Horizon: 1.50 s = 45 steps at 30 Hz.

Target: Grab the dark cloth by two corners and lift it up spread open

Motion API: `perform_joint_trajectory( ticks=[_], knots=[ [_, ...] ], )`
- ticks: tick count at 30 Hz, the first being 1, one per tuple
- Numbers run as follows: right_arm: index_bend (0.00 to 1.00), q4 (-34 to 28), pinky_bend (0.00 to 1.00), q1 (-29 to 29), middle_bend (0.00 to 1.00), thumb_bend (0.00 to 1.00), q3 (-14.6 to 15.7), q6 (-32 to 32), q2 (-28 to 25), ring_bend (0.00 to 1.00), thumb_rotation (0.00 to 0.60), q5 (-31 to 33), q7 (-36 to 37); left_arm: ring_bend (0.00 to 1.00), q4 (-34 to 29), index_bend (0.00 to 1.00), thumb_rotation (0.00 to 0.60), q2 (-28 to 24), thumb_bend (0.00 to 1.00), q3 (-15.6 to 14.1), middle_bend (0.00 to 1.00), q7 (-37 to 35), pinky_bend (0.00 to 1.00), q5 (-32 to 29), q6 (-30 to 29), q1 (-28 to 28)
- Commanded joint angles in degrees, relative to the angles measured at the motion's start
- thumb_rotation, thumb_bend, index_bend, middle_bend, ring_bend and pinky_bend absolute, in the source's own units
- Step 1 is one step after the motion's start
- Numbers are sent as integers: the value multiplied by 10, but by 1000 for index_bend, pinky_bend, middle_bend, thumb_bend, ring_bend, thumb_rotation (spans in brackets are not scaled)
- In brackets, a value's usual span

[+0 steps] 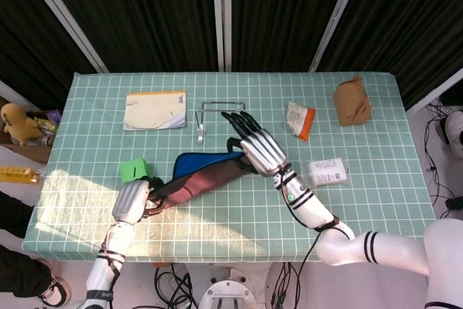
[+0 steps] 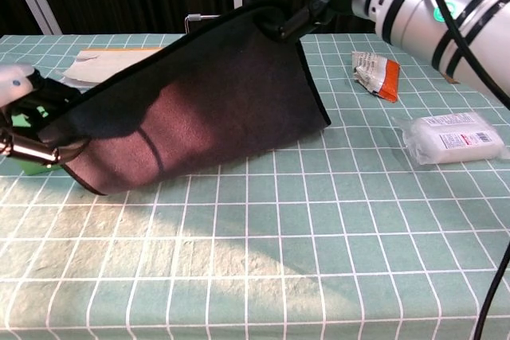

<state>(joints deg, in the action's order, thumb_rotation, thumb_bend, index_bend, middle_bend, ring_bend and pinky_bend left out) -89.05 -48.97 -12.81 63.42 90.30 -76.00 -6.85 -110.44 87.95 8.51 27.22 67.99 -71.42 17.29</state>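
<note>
While my left hand (image 1: 133, 201) pinches one corner of the dark cloth (image 2: 199, 113), my right hand (image 1: 259, 148) grips another. It hangs spread between them above the table (image 1: 362, 193).

No text, brand or number is reading clearly in either view. The orange-and-white packet (image 2: 374, 74) and the clear sachet (image 2: 455, 138) are showing print, but it's too small and blurred to make out. The green cube (image 1: 134, 170) is showing just a dark slot-like mark, no letters, and the right arm's green sticker (image 2: 437, 13) is likewise unreadable.
</note>
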Motion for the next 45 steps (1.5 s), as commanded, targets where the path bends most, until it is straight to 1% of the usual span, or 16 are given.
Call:
perform_joint_trajectory(
  ticks=[1,5,8,12,15,19,24,27,28,30,31,35,38,42,45],
  knots=[
    [866,-2,0,35,2,512,17,34,-11,0,600,-20,51,421,-26,780,600,-28,482,32,513,41,503,-33,24,36],
    [866,23,0,63,6,519,27,59,-1,0,600,-35,113,421,-48,777,600,-56,483,62,513,95,514,-69,47,81],
    [866,47,0,77,6,524,33,62,10,0,600,-35,161,421,-58,776,600,-66,482,80,513,127,514,-101,55,110],
    [869,95,0,89,7,526,31,68,34,0,600,-36,210,421,-65,779,600,-76,483,101,515,173,515,-156,62,154],
    [875,122,0,91,8,525,22,70,50,0,600,-39,250,421,-66,781,600,-82,482,120,517,200,515,-208,63,191],
    [878,151,0,86,8,524,4,72,68,0,600,-39,274,421,-56,781,600,-91,482,151,517,218,515,-262,61,236],
    [879,184,0,65,8,522,-33,63,92,0,600,-28,292,421,-29,781,600,-114,482,194,517,242,515,-344,67,299],
    [879,210,0,44,8,520,-62,45,106,0,600,-10,298,422,-2,781,600,-130,483,215,517,257,515,-404,75,339],
    [879,222,0,33,8,520,-73,33,111,0,600,-2,299,422,12,781,600,-136,482,223,517,260,515,-431,82,356],
    [881,237,0,17,7,517,-86,7,113,0,600,9,306,420,38,781,600,-144,482,233,517,263,515,-476,97,380],
    [883,246,0,4,7,515,-98,-14,113,0,600,20,317,420,59,781,600,-147,482,238,517,266,515,-500,105,397],
    [891,295,0,-42,6,512,-141,-71,119,0,600,56,333,419,132,781,600,-145,482,245,517,267,512,-562,133,450],
    [896,336,0,-70,9,514,-160,-92,128,0,600,70,336,419,185,783,600,-137,469,250,517,257,512,-599,155,479],
    [904,411,0,-114,12,514,-186,-123,144,0,600,91,334,419,262,789,600,-122,465,246,523,257,514,-647,187,520],
    [907,489,0,-163,18,509,-208,-174,158,0,600,120,325,419,323,791,600,-109,462,242,525,263,516,-693,206,552]
  ],
)
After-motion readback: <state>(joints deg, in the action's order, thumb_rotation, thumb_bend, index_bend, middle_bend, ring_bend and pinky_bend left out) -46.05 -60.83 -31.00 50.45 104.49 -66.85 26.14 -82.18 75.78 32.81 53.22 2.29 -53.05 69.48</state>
